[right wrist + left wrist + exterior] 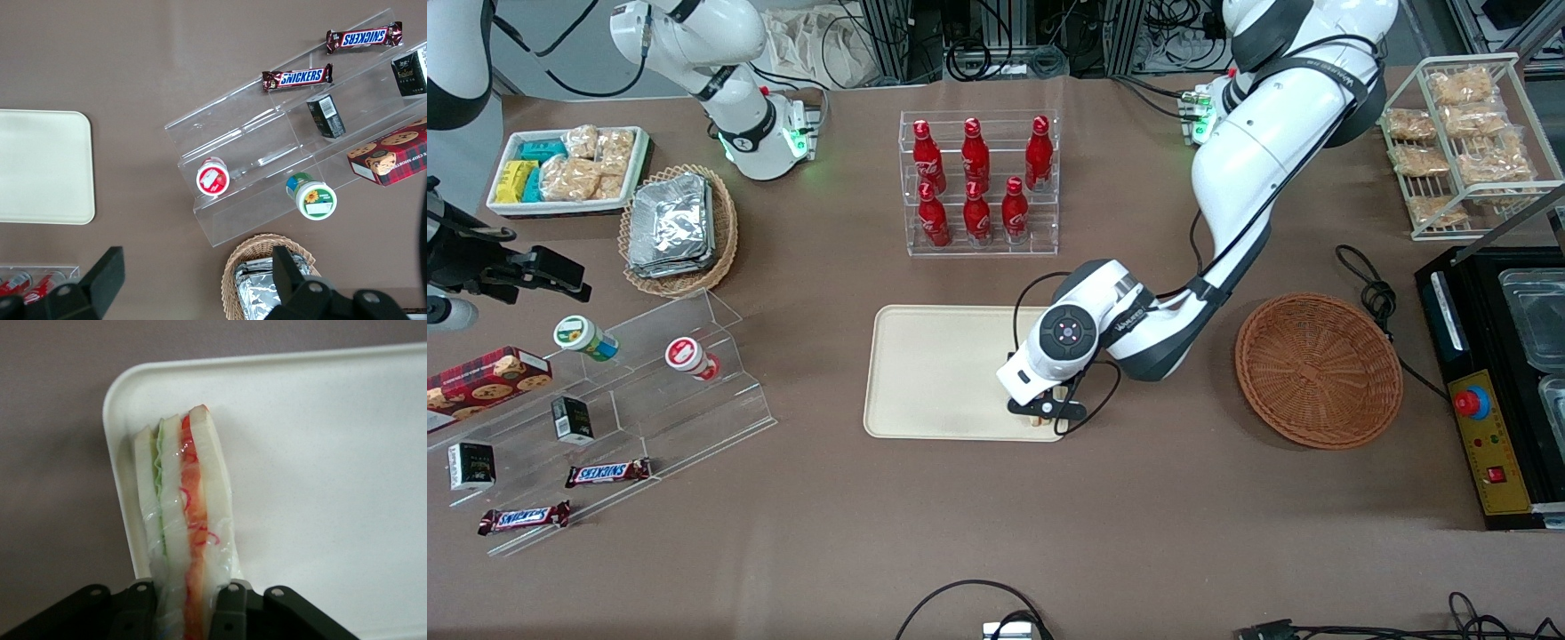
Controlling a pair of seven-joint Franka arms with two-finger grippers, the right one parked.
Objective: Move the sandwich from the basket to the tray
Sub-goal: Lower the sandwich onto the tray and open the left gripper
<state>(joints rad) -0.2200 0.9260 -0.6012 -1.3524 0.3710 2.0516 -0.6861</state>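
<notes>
My left gripper [1040,416] hangs low over the corner of the cream tray [934,373] that is nearest the front camera, toward the working arm's end. It is shut on the sandwich [183,500], a wrapped wedge of white bread with a green and an orange-red filling stripe. The wedge points away from the fingers [230,603] and lies over the tray's [320,487] rounded corner, close to the rim. In the front view the hand hides nearly all of the sandwich. The reddish-brown wicker basket [1319,369] stands beside the tray, toward the working arm's end, with nothing in it.
A clear rack of red bottles [978,182] stands farther from the camera than the tray. Toward the parked arm's end are an acrylic step shelf [614,400] with snacks and a tan basket of foil packets [676,227]. A black appliance [1494,382] and a cable [1374,298] flank the wicker basket.
</notes>
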